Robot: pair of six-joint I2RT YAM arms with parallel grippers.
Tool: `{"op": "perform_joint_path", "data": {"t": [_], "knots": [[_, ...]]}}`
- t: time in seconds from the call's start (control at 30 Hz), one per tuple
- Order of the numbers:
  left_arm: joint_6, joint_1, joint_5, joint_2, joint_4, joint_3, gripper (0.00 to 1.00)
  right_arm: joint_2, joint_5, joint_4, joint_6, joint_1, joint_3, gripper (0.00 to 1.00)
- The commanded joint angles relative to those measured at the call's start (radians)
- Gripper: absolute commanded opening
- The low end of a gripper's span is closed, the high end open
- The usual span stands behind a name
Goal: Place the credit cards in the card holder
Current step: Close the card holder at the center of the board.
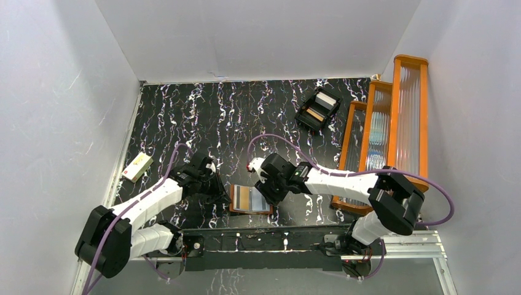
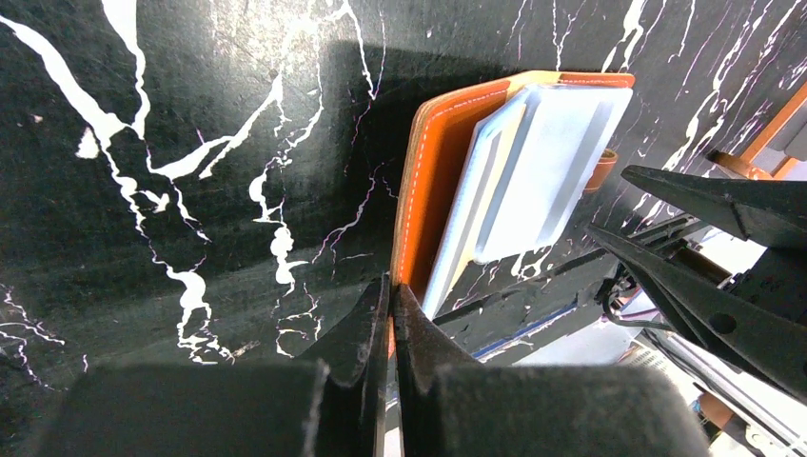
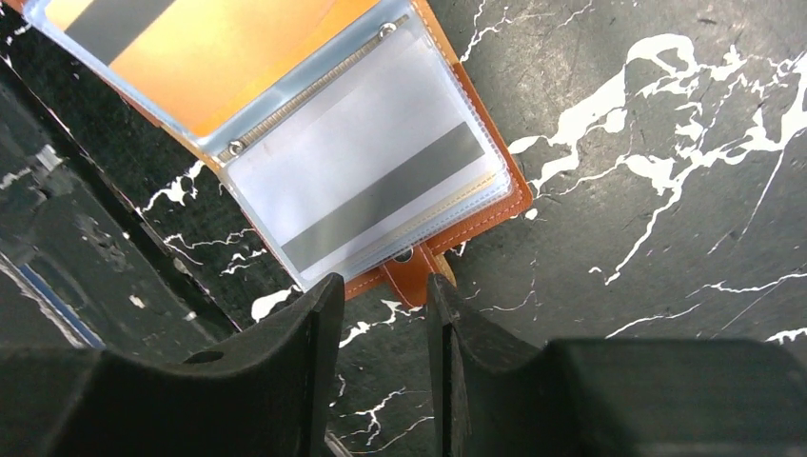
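Note:
The card holder (image 1: 250, 200) lies open on the black marbled table between my two grippers. My left gripper (image 2: 390, 286) is shut on the edge of its reddish-brown cover (image 2: 433, 162), which stands tilted up with pale pockets (image 2: 552, 143) against it. My right gripper (image 3: 381, 290) is open, with the holder's strap tab (image 3: 411, 278) just ahead of its fingertips. A yellow-orange card (image 3: 238, 57) sits in one clear pocket and a white card with a grey stripe (image 3: 381, 190) in the other. In the top view the left gripper (image 1: 220, 192) is at the holder's left edge and the right gripper (image 1: 265, 195) at its right edge.
A black compartmented tray (image 1: 317, 109) sits at the back right. A cream box (image 1: 137, 166) lies at the left edge. An orange-framed rack with ribbed clear panels (image 1: 381, 135) stands along the right side. A metal rail (image 1: 258, 239) runs along the near edge.

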Motion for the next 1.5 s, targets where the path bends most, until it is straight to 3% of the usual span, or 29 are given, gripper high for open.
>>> {"op": "perform_joint_path", "data": {"t": [0.0,0.5,0.57,0.7,1.03,1.47], "knots": [[0.021,0.016,0.043,0.016,-0.025,0.038,0.00,-0.006,-0.025,0.025,-0.152,0.004,-0.008,0.45],[0.024,0.031,0.065,0.046,-0.010,0.047,0.00,0.089,-0.053,0.027,-0.320,0.008,0.020,0.44],[0.027,0.033,0.064,0.047,-0.016,0.051,0.00,0.098,-0.054,0.034,-0.331,0.012,0.025,0.39],[0.035,0.040,0.041,0.038,-0.052,0.071,0.00,0.090,-0.061,0.059,-0.319,0.018,0.039,0.19],[0.057,0.045,-0.080,0.009,-0.168,0.124,0.00,-0.046,-0.055,0.346,-0.213,0.021,-0.098,0.00],[0.050,0.046,-0.192,-0.009,-0.244,0.173,0.00,-0.103,0.075,0.736,-0.079,0.021,-0.308,0.00]]}}
